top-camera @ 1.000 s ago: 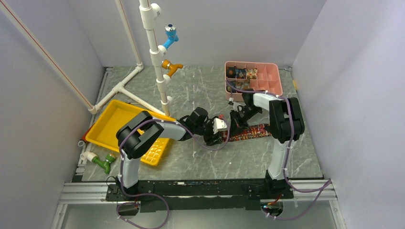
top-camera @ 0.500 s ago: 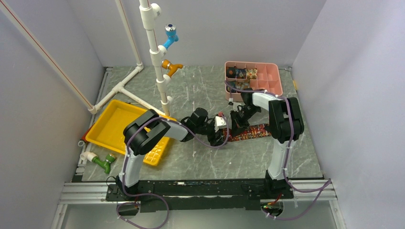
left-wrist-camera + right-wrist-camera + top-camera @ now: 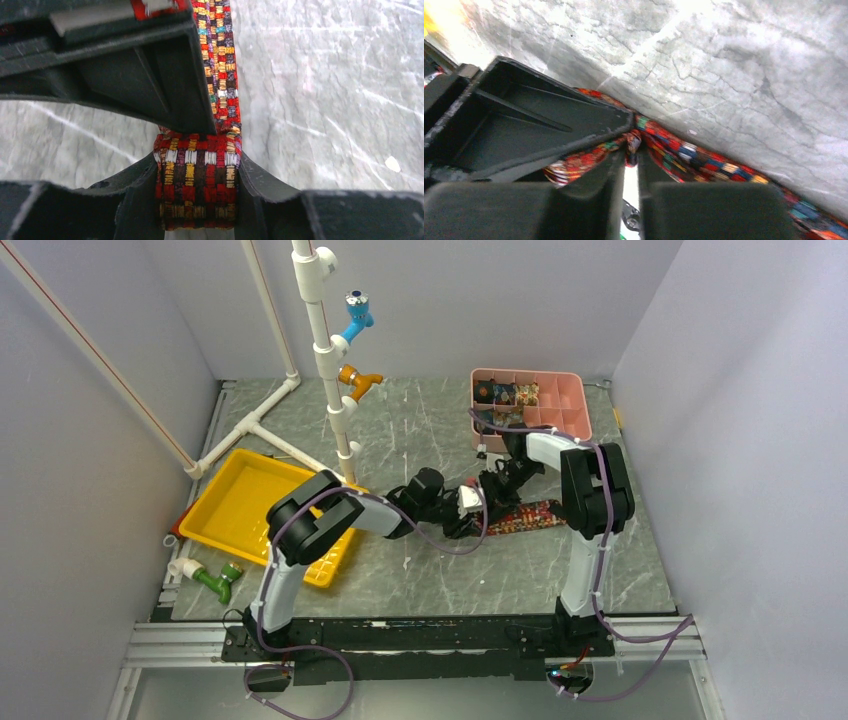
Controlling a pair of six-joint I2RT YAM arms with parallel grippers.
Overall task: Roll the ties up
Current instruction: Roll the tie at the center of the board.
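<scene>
I am looking at the middle of the bench (image 3: 420, 570), where both arms are meeting over one tie (image 3: 525, 517). The tie is lying on the marbled surface, its red, dark and gold pattern showing. Its rolled end (image 3: 197, 187) is sitting upright between the fingers of the left gripper (image 3: 197, 167). Those jaws are standing about half apart and pressing the roll on both sides, so they are holding it. From the roll the flat strip (image 3: 220, 60) is running straight away across the bench.

The right gripper (image 3: 632, 150) is reaching in from the far side, touching or nearly touching the left one, and one of its dark fingers is hanging just above the roll in the left wrist view. Its jaws are standing narrow, with a small fold of fabric bunching at their tips. Whether they are pinching that fold I cannot tell.

Behind the right arm a pink divided box (image 3: 575, 400) is sitting at the back, with small patterned rolls (image 3: 508, 395) in its left compartments. A yellow tray (image 3: 235, 495) is lying well apart on the left.
</scene>
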